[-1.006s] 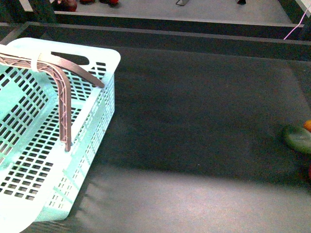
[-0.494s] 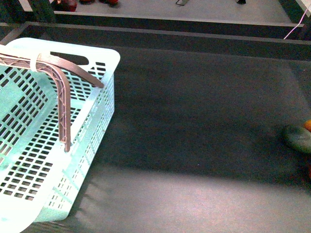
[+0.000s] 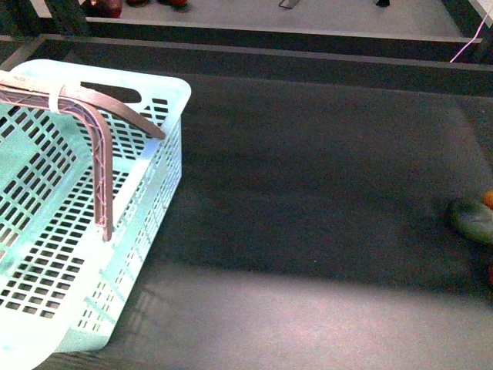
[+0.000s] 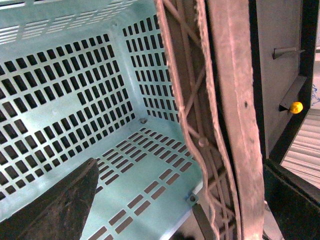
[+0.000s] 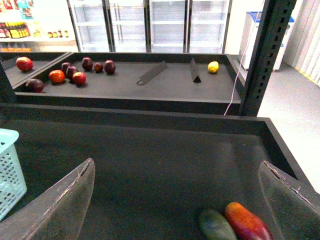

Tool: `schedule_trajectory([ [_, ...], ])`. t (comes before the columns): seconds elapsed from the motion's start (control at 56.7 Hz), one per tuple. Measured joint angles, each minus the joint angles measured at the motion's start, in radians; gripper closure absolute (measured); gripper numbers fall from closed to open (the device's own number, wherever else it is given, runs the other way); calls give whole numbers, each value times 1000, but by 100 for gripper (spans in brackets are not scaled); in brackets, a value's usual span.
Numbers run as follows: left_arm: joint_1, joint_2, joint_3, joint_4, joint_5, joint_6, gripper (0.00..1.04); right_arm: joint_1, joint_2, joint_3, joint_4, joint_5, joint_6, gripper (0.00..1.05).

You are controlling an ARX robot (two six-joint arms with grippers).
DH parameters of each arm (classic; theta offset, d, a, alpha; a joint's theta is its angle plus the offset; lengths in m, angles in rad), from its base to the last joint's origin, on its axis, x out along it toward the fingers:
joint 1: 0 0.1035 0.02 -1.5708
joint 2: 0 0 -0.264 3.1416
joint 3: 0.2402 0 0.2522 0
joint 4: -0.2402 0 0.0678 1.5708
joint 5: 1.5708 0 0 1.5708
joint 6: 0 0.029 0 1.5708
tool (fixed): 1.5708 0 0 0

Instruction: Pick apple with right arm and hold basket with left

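Front view: the pale aqua basket [image 3: 158, 173] stands on the dark table [image 3: 323, 200] at its left side. Its brown handles [image 3: 100, 166] are swung up over the opening, and a white band [image 3: 56, 95] is wrapped round them. At the far right edge lie a flat green object [image 3: 472, 219] and a small orange thing [image 3: 487, 199] that touch each other. Nearer than these, a red sliver [image 3: 491, 274] is cut off too much to name as the apple.

Left wrist view: the left gripper [image 4: 180, 165] hangs at the basket's rim. One of its fingers [image 4: 57, 207] is inside the basket, and the pair is spread wide with the handles running between, unclamped.

Right wrist view: the right gripper [image 5: 176, 164] hovers above the table with its fingers [image 5: 55, 207] far apart and nothing between them. The green object and an orange-red fruit [image 5: 247, 222] lie just beside each other. Behind them, a shelf [image 5: 125, 85] carries dark red fruit [image 5: 79, 78] and a yellow one [image 5: 213, 66]. The bottle labels [image 5: 15, 31] in the background are too small to read.
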Motion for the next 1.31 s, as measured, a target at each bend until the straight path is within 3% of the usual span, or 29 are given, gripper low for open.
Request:
schedule_trajectory([
  [0.194,-7,82,91,4,-4,3,7,0,0,0,0,0,0,9],
  [0.547,-26,112,125,-23,-27,-33,78,0,0,0,0,0,0,9],
  [0.617,-27,104,126,-43,-30,-74,85,0,0,0,0,0,0,9],
  [1.111,-43,-134,84,-166,-55,-40,87,0,0,0,0,0,0,9],
  [1.305,-94,-267,84,-234,-53,-40,87,0,0,0,0,0,0,9],
])
